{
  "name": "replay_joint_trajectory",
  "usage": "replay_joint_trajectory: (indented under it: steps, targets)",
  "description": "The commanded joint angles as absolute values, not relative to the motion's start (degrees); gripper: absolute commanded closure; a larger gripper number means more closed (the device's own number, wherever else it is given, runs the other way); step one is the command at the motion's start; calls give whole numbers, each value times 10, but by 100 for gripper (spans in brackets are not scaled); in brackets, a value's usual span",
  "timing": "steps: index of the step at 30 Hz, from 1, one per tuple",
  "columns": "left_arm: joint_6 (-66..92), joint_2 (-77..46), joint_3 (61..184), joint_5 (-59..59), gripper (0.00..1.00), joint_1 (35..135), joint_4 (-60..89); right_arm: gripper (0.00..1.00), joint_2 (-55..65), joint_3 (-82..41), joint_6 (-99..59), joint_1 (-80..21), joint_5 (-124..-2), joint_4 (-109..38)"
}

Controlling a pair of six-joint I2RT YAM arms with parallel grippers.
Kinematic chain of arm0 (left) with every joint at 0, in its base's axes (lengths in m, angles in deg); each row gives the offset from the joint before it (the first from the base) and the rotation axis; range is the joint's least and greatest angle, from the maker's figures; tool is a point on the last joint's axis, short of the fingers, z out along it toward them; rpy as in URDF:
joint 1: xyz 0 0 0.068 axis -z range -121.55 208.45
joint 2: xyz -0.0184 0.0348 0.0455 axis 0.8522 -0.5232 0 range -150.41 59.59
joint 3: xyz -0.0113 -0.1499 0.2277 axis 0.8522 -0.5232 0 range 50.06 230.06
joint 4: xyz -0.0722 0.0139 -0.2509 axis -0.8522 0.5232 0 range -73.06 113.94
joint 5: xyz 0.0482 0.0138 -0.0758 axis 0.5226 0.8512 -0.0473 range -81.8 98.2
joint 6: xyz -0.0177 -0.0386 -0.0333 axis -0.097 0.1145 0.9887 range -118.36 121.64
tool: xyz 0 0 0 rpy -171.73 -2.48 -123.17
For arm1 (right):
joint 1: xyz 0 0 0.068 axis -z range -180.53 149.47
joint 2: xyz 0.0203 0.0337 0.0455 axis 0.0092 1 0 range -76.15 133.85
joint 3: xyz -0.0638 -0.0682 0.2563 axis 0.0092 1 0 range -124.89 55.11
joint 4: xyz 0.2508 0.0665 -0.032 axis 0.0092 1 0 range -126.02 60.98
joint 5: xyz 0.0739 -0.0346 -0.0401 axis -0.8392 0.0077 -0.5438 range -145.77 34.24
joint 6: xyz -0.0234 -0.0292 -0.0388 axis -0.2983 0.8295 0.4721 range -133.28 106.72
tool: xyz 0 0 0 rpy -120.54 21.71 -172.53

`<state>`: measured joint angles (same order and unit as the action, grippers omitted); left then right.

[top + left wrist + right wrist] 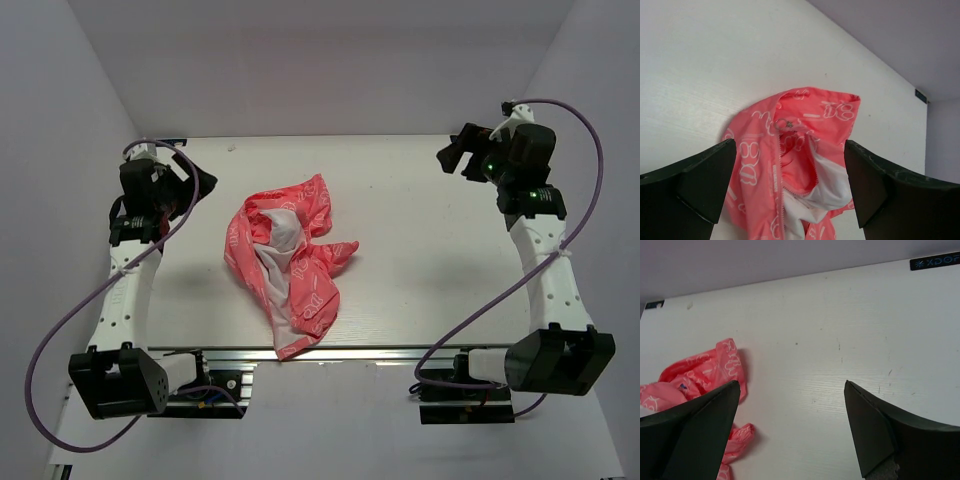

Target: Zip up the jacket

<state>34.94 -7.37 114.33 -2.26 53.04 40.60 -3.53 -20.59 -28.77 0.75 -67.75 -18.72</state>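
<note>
Left gripper (790, 160) sits closest to its wrist camera: jaws spread wide, nothing held, hovering short of the jacket (285, 265). Right gripper (792, 400) is likewise wide open and empty, well apart from the garment over bare table (430, 270).

The jacket lies crumpled left of the table's centre, front unzipped, white lining exposed. A small metal ring (783, 123), apparently the zipper pull, shows at the top of one row of teeth (779, 170). The mating edge cannot be traced.

Assessment: the work is at its opening stage.

Recommendation: spread the fabric flat before any zipping, so both tracks lie side by side. The thin cloth will likely bunch, so one gripper should pin the hem while the other draws the pull.
</note>
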Motion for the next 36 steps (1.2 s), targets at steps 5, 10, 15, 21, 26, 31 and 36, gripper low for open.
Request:
replay_joint_trajectory:
  steps: [5, 10, 15, 21, 26, 31, 36]
  targets:
    - [342, -112, 1094, -103, 2, 531, 445, 11, 57, -322, -181, -130, -637, -75]
    - [350, -183, 1068, -125, 2, 559, 412, 11, 184, -442, -115, -249, -627, -10]
    - [356, -236, 1067, -122, 2, 572, 386, 11, 234, -454, -64, -356, -705, -54]
    - [354, -313, 1081, -139, 4, 607, 357, 11, 310, -441, -106, -409, -795, -143]
    - [357, -353, 1106, -146, 26, 618, 355, 16, 402, -501, -153, -419, -814, -147]
    - [366, -362, 1107, -147, 61, 618, 347, 94, 436, -526, -171, -418, -789, -122]
    - [384, -345, 1099, -112, 74, 618, 357, 100, 351, -454, -167, -415, -615, -92]
